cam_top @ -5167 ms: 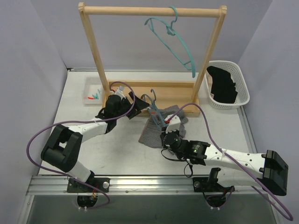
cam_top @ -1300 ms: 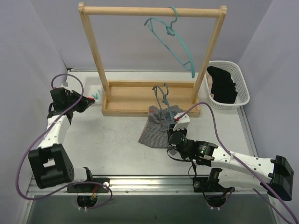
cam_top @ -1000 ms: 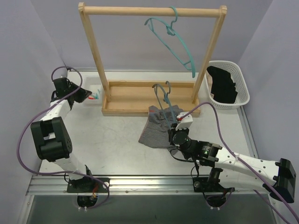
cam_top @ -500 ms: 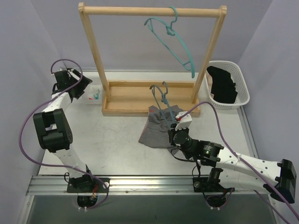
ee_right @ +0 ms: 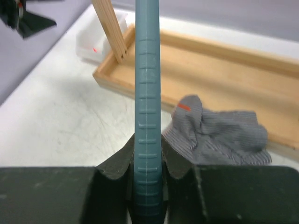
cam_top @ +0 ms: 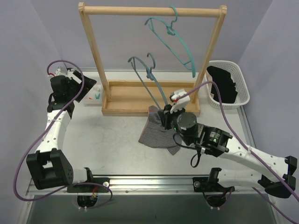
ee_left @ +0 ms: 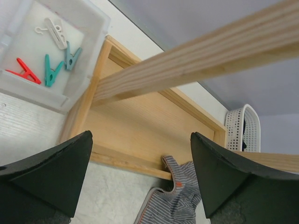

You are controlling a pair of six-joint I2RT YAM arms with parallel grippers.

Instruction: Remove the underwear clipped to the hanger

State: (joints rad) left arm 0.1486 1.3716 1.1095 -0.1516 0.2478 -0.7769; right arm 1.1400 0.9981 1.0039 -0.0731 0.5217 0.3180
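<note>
Underwear (cam_top: 156, 133) of grey striped cloth lies crumpled on the table (cam_top: 103, 140) in the centre of the overhead view, its far edge against the wooden rack's base tray (cam_top: 135, 95). In the right wrist view it sits at centre right, with a small red piece on its raised fold; whether that is a clip cannot be told. The second pair, the black underwear (cam_top: 223, 86), is in the white basket (cam_top: 245, 88) at the right edge of the overhead view.

The right gripper (ee_right: 148, 149) has its jaws pinched on the bar of a blue-grey hanger (ee_right: 147, 93). From above, the hanger slants up and to the left from the gripper, above the rack's base, with its hook in the air below the rod (cam_top: 149, 10). The striped cloth lies below the hanger and does not hang from it. A teal hanger (cam_top: 175, 14) hangs from the rod at upper centre.

The left gripper (ee_left: 141, 140) is at the upper left of the overhead view, near a clear plastic tray (ee_left: 56, 98). Its fingers (ee_left: 51, 172) are spread wide with nothing between them. In the left wrist view the tray holds a red clothespin (ee_left: 23, 74), two teal ones (ee_left: 51, 70) and a white clip (ee_left: 53, 32).
</note>
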